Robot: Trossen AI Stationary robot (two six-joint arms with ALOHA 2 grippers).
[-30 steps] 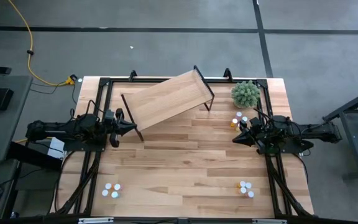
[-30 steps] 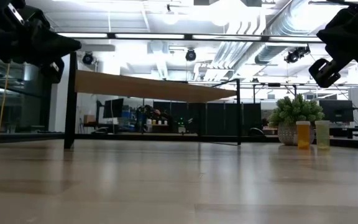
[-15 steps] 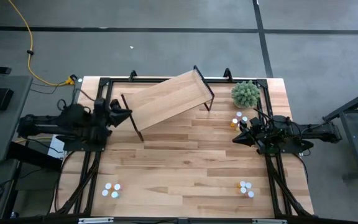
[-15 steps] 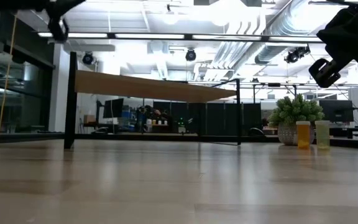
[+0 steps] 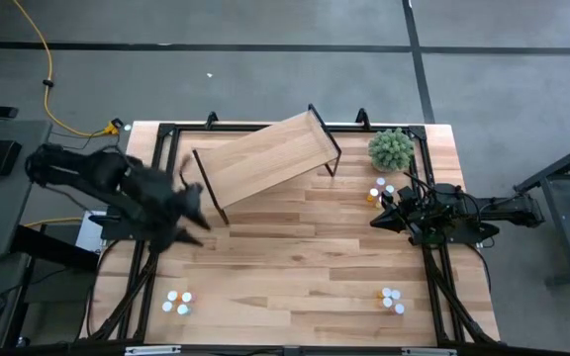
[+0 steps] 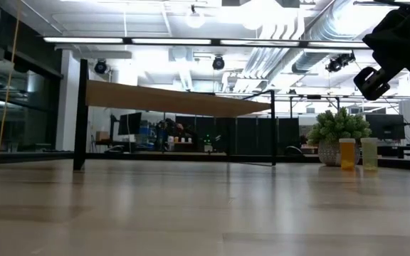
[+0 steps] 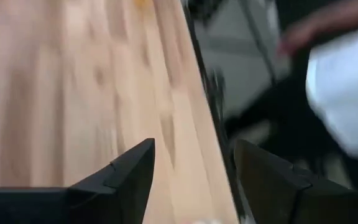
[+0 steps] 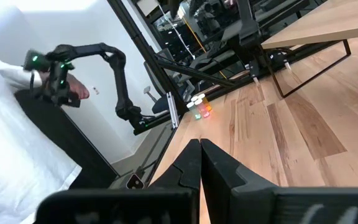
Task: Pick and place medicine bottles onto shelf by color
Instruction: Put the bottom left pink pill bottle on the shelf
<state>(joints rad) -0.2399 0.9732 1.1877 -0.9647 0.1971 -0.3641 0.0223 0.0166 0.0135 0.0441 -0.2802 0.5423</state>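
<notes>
The shelf (image 5: 265, 158), a light-wood plank on thin black legs, stands slantwise on its legs at the table's far side. Medicine bottles stand on the table in three small groups: near left (image 5: 177, 302), near right (image 5: 392, 299), and by the plant (image 5: 379, 190). The low view shows an orange bottle (image 6: 347, 153) and a yellow bottle (image 6: 369, 153). My left gripper (image 5: 196, 208) hangs raised over the table's left side, open, with nothing between its fingers (image 7: 129, 177). At the right side, beside the bottles by the plant, my right gripper (image 5: 376, 220) waits shut and holds nothing.
A fuzzy green plant (image 5: 392, 148) in a pot stands at the far right corner beside the shelf. Black frame rails (image 5: 151, 247) run along the table's left and right sides. A person's white sleeve (image 8: 17, 124) shows beyond the near edge. The table's middle (image 5: 295, 247) is bare wood.
My left gripper has risen from beside the shelf's left leg, out of the low view's top edge, and has tipped from level to slanting down. It has swung a little toward the near edge. Its fingers, shut to a point before, now stand apart.
</notes>
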